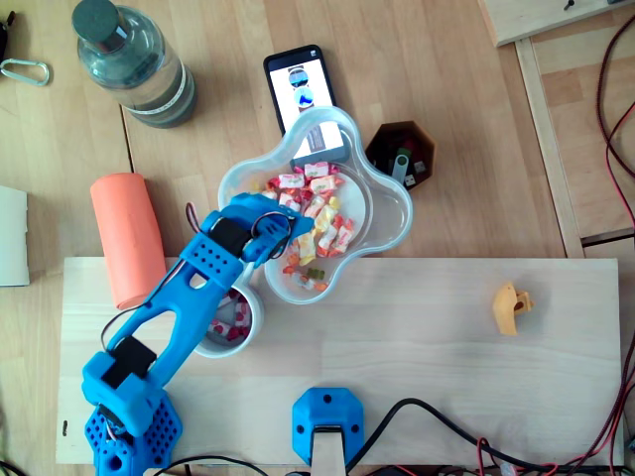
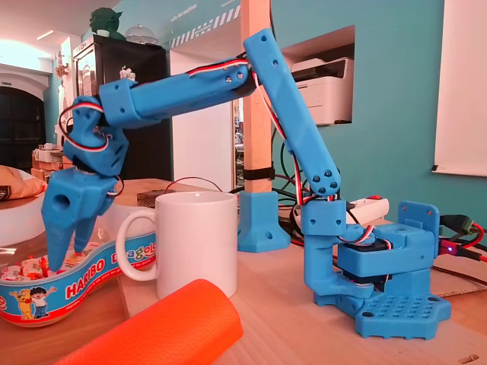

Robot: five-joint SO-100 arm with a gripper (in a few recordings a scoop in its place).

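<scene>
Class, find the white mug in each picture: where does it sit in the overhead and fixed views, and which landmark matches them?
Overhead view: the white mug lies lower left of centre, partly under the blue arm.
Fixed view: the white mug stands just left of centre, handle pointing left.
Shared landmark: the orange roll, left of the mug overhead, in front in the fixed view.

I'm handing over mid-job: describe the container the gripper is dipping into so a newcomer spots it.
In the overhead view, find the pale board; at its upper edge, under the gripper, sits the sweets tub. Unlike the white mug beside it, it is clear and lobed.
</scene>
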